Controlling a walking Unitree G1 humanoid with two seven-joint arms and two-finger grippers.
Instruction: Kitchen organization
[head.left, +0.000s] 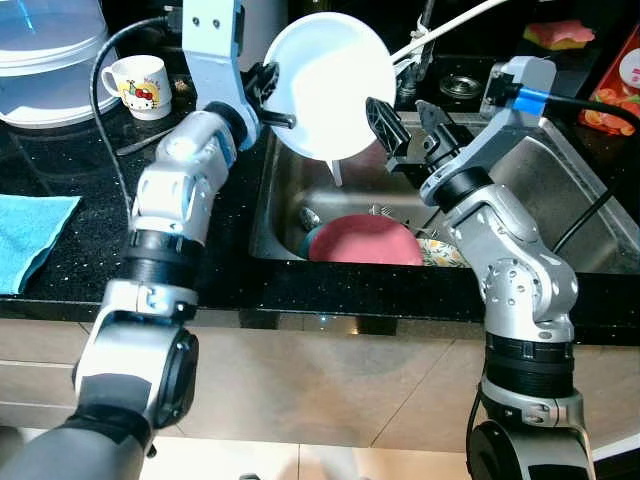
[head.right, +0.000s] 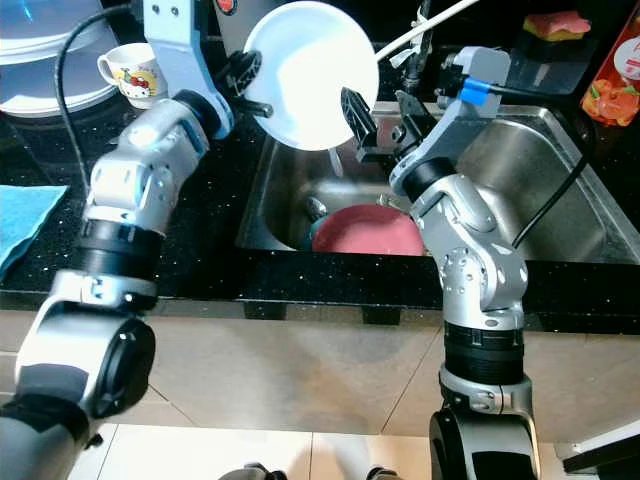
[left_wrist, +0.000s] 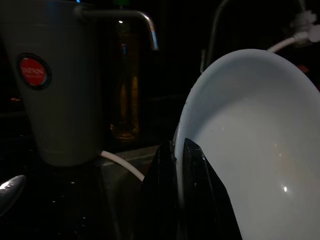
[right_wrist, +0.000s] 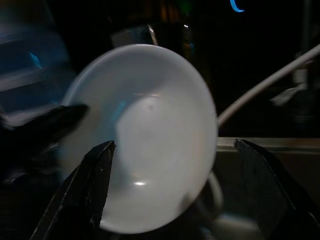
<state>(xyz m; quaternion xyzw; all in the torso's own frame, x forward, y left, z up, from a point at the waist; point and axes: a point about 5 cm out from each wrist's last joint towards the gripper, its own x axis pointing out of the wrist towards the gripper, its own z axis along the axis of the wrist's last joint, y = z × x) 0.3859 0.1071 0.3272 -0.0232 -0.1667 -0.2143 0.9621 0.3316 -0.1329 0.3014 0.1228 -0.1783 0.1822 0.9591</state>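
Both arms are silver-grey metal, built from rounded, jointed segments with black rings between them and small dark screws on the housings. The left hand and the right hand each end in two long black fingers with ribbed, blade-like shapes. A black cable loops beside the left arm. The right wrist carries a grey box with a bright blue band and another black cable.

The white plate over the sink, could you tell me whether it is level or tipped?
Tipped on edge: the white plate faces the camera, the left hand pinching its rim.
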